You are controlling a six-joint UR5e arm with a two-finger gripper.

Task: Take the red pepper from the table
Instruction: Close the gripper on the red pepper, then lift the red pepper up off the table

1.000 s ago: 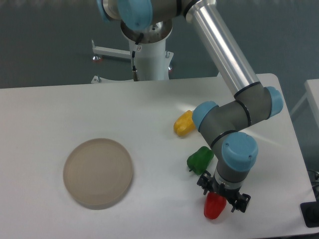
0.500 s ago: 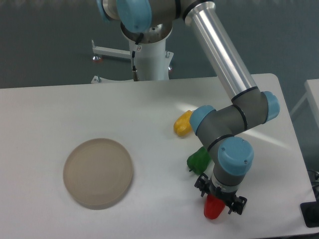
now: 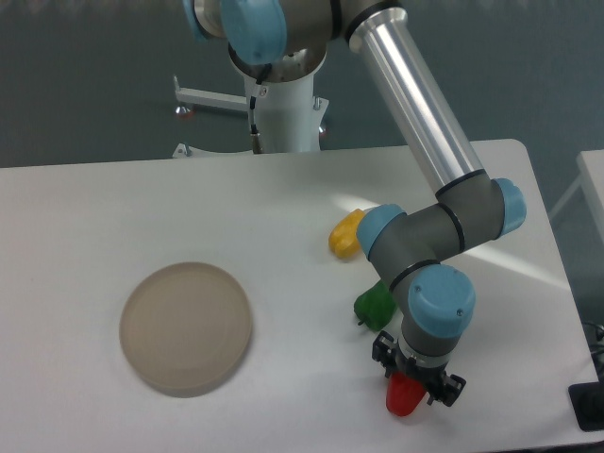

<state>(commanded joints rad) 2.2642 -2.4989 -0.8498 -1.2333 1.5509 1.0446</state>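
Note:
The red pepper [image 3: 405, 399] lies on the white table [image 3: 283, 396] near its front edge, right of centre. My gripper [image 3: 413, 376] hangs directly over it, pointing down, and covers the pepper's top. Only the lower part of the pepper shows below the gripper body. The fingers are open and show on either side of the pepper's top, but I cannot tell whether they touch the pepper.
A green pepper [image 3: 375, 304] lies just up and left of the gripper, partly behind the arm. A yellow pepper [image 3: 346, 234] sits further back. A round beige disc [image 3: 186, 327] rests on the left half of the table.
The gripper and wrist have moved slightly left and lower over the red pepper, hiding more of its top. The pepper itself has not moved.

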